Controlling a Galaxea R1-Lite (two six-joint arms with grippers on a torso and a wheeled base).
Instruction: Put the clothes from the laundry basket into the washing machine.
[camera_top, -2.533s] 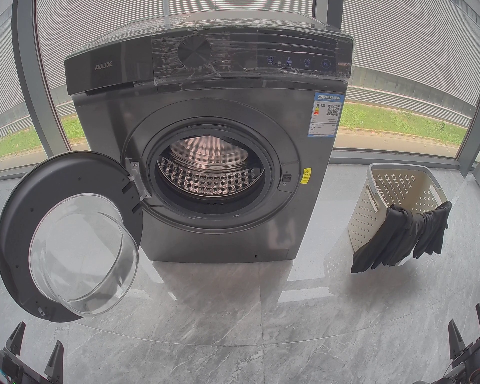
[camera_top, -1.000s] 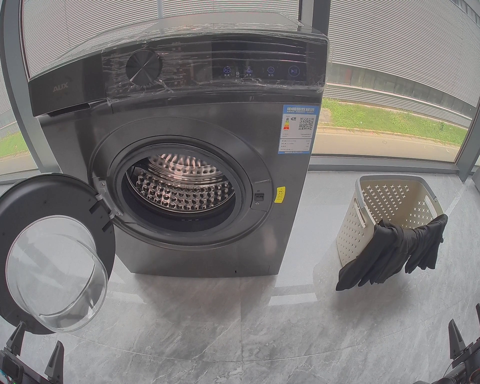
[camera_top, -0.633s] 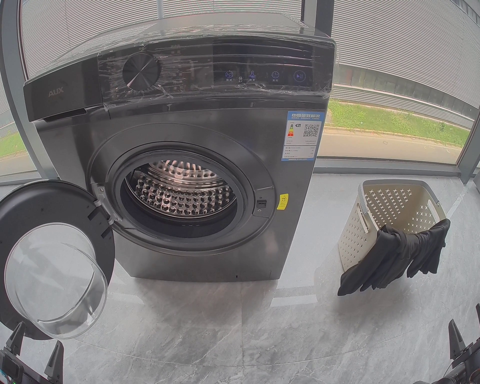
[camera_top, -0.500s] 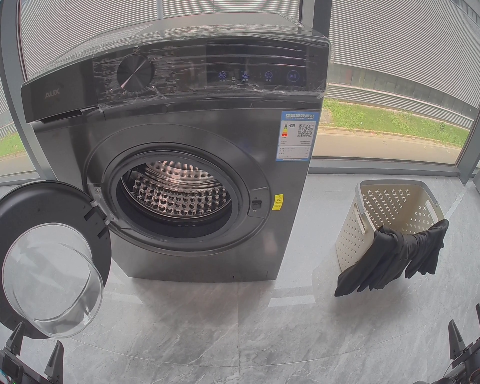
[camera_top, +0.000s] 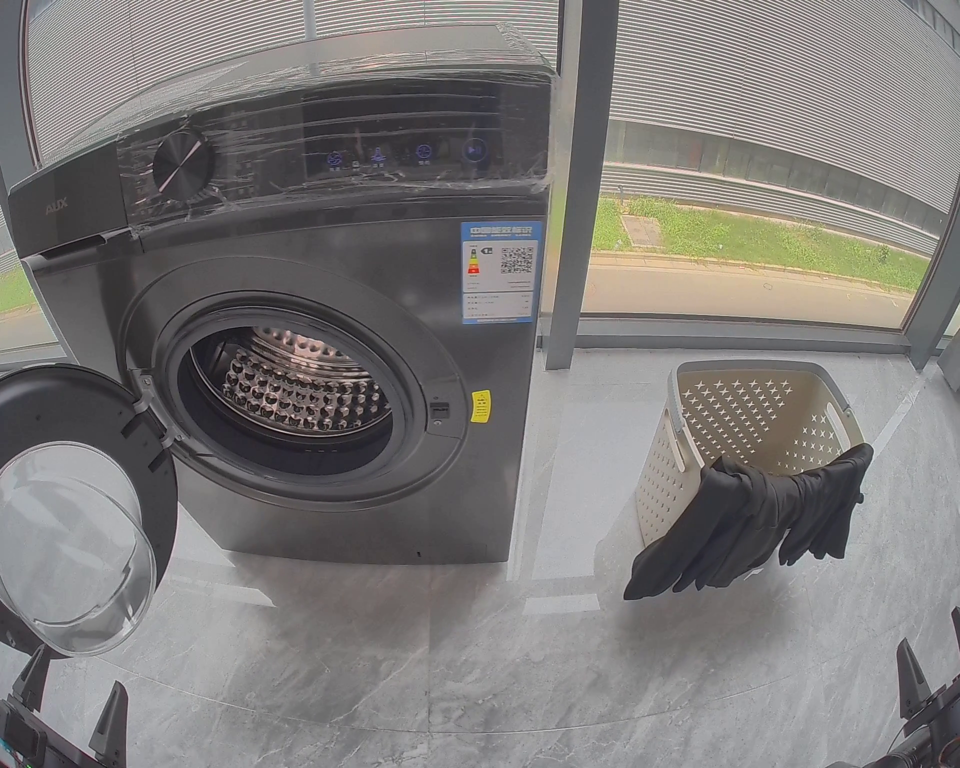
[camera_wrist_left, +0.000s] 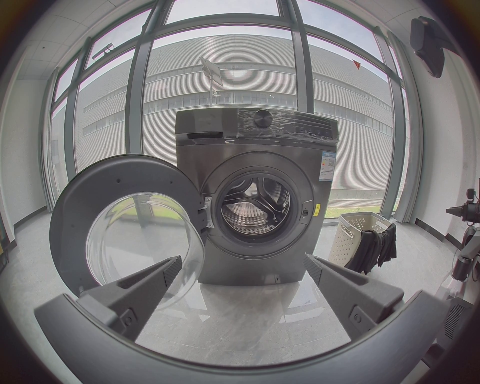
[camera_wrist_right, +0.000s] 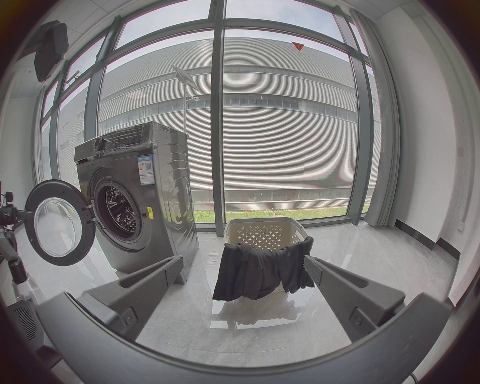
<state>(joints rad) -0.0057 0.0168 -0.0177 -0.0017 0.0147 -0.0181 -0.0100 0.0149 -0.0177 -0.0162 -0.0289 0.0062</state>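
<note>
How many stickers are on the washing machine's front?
2 on the washing machine: a blue-and-white label at the upper right of its front, and a small yellow sticker below it, just right of the door opening. None looks hidden.

Head cam: mounted high, pitched forward and down at the floor, mid range. Washing machine sits left of centre, its open door cut by the left edge; laundry basket right of centre.
Left wrist cam: low, roughly level, looks out between the spread fingers of the left gripper, square-on to the machine front. Door nearest, basket farther off.
Right wrist cam: low, level, looks out through the spread right gripper, square-on to the basket; machine seen at an angle.
All three share machine, door, basket, floor and the window wall.
</note>
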